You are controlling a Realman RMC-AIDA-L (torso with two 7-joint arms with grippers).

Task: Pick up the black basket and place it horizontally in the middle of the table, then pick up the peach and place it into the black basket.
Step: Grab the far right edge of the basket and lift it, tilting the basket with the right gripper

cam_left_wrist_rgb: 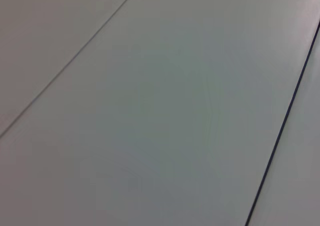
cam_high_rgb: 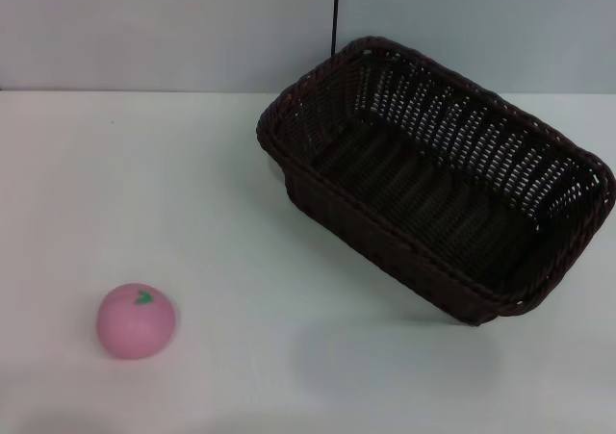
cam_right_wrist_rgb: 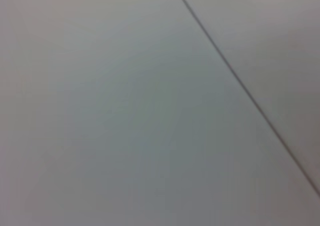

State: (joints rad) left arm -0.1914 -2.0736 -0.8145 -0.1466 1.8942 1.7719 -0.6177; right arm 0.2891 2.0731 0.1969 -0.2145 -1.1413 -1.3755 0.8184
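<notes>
The black basket (cam_high_rgb: 433,174) is a large dark woven wicker basket on the right half of the white table (cam_high_rgb: 241,242) in the head view. It lies at a slant, one corner toward the back wall, and it is empty. The peach (cam_high_rgb: 137,320) is a small pink ball with a green leaf mark, resting on the table at the front left, far from the basket. Neither gripper shows in any view. Both wrist views show only plain grey-white surface with a thin dark line.
A grey-white wall (cam_high_rgb: 164,30) stands behind the table's back edge, with a thin dark vertical line (cam_high_rgb: 335,15) above the basket.
</notes>
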